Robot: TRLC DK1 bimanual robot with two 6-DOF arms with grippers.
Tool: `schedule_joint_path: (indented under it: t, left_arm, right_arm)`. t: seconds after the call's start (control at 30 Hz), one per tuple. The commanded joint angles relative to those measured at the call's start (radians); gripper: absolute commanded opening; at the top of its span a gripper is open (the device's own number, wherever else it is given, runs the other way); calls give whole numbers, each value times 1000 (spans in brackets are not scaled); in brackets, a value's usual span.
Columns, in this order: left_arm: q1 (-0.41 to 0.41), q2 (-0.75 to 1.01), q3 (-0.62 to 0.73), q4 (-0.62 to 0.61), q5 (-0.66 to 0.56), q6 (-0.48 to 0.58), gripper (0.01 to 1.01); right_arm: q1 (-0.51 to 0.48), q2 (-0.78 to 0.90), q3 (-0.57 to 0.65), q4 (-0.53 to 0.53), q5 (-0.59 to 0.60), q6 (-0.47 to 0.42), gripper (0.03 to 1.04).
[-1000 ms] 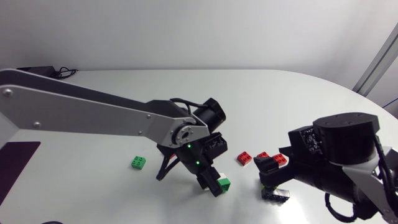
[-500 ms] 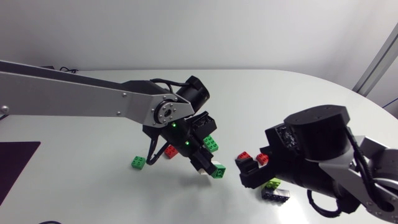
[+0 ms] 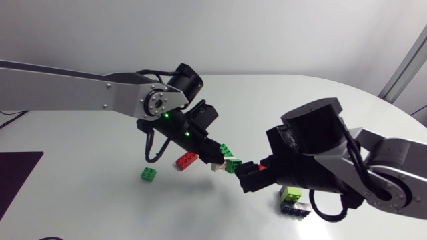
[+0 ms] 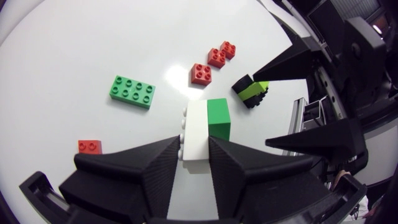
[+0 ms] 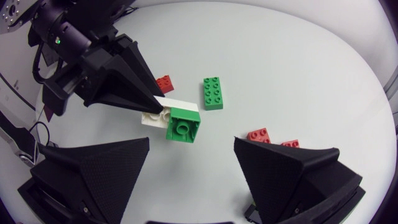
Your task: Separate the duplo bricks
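Above the white counter (image 3: 280, 100), left matte wedge fingers (image 4: 146, 165) are clenching a studded white-and-green plastic brick pair (image 4: 196, 127) — right fingers (image 5: 99, 168) are gaping, released.

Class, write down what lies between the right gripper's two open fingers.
Right wrist view: the green brick, joined to the white brick in the left gripper, hangs at the mouth of the right gripper, touching neither finger.

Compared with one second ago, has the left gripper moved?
Yes. In the head view the left gripper, holding the white-and-green brick pair, has moved up: it was lower than the small green brick, now higher.
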Motion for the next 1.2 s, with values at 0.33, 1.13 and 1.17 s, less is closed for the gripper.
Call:
schedule_joint_path:
  t: [0.33,1.13,1.17]
  left_arm:
    - [10,-54,3,19,68,-32,305]
    - [23,-64,-35,31,89,-20,305]
    - [26,-65,-38,31,95,-17,303]
  right_arm:
    - [-27,105,62,56,-53,65,931]
    - [-29,99,19,153,-52,67,197]
    - [-29,93,12,153,-60,56,193]
